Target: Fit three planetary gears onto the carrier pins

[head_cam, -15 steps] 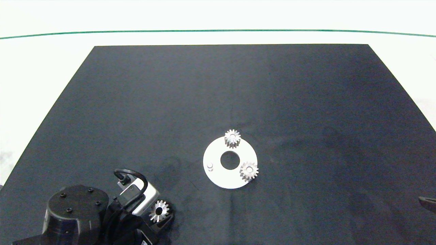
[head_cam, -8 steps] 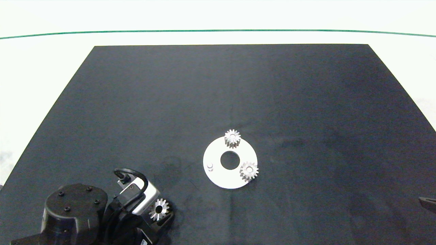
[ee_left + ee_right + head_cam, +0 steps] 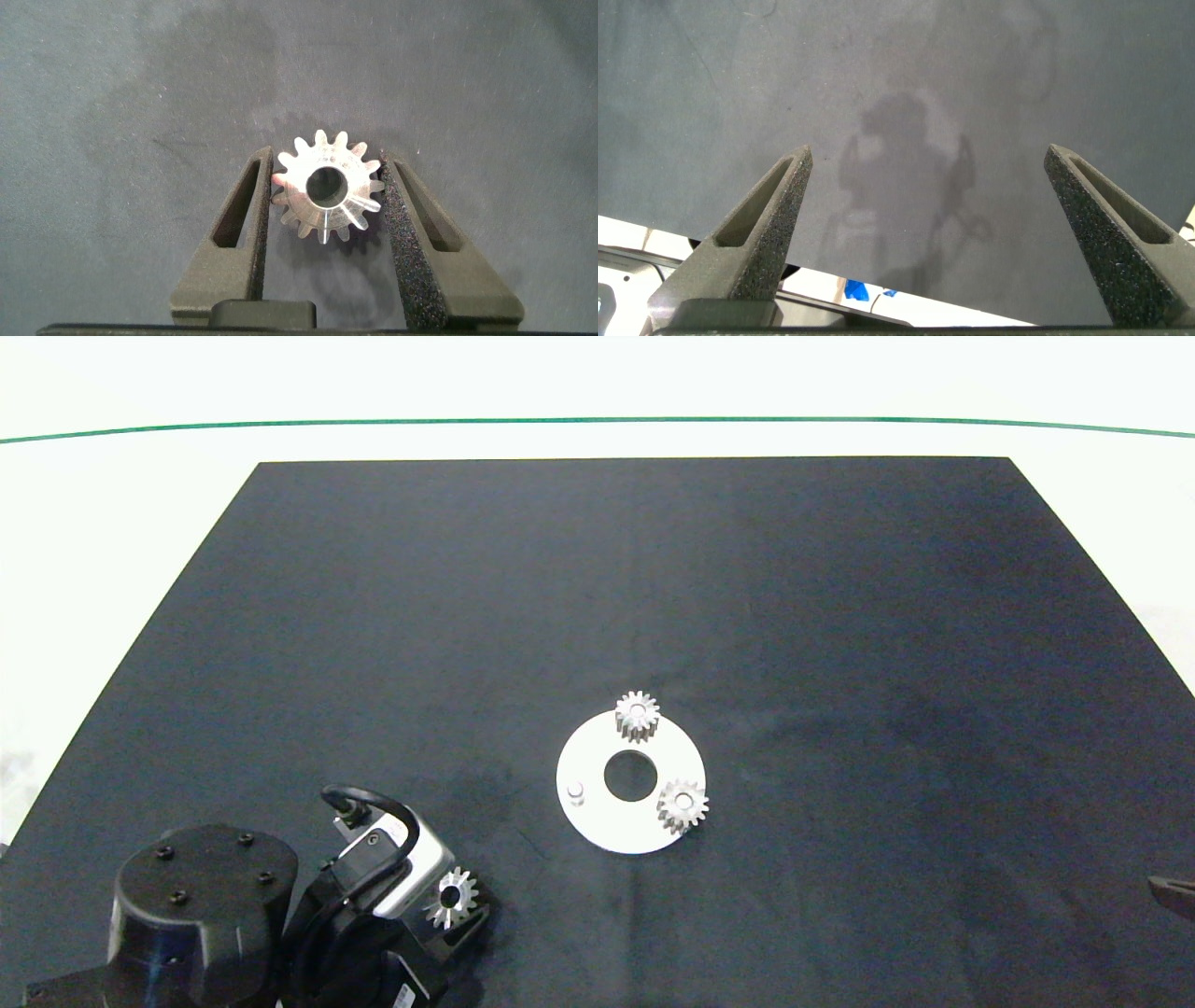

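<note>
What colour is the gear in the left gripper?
Silver-grey metal gear, clearest in the left wrist view.

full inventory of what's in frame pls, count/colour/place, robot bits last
planetary gears: 3, silver-grey; two seated on the disc, one at its far edge, one at its near right; third gear held between the left gripper's fingers, near left of the mat
carrier pins: 1 bare, white, on the disc's left side; the other two hidden under the seated gears
disc: 1, white, round with large centre hole, mid mat
mat: 1, black, covers most of the white table
line: 1, green, across the table's far side
left gripper: 1, dark, shut on third gear
right gripper: 1, fingers wide apart, over bare mat at right edge
</note>
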`<state>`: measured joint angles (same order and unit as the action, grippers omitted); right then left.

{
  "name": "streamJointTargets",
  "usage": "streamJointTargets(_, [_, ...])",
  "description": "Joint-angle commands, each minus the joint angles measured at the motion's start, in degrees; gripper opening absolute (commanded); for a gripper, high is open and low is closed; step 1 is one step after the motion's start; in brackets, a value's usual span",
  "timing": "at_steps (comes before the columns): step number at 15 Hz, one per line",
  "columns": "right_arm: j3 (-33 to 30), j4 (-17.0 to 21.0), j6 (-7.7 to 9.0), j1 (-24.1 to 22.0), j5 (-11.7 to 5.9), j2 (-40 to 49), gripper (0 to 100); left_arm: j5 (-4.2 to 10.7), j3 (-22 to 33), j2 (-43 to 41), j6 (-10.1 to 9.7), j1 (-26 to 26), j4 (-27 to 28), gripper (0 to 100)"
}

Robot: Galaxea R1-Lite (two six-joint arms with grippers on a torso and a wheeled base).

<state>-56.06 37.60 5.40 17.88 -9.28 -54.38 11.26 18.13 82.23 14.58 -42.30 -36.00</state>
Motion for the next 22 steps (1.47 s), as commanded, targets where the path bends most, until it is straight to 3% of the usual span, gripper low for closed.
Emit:
streamJointTargets(1, [0.0,0.2,0.05,0.0,-0.04,0.1,100,0.07,3.5,-1.4,0.8,-0.1,5.1,0])
streamJointTargets(9, [0.0,0.5,0.22,-0.2,-0.22,1.9,100,0.07,11.8,-5.6,2.3,-0.8,19.0,0])
streamJointTargets(16, [-0.1,0.6,0.31,-3.5,-0.22,3.3,100,-0.01,18.4,-5.5,3.53,-3.1,27.5,0])
streamJointTargets(22, [-0.2,0.6,0.4,-4.1,0.58,3.4,100,-0.01,22.2,-0.8,3.17,-5.2,28.4,0])
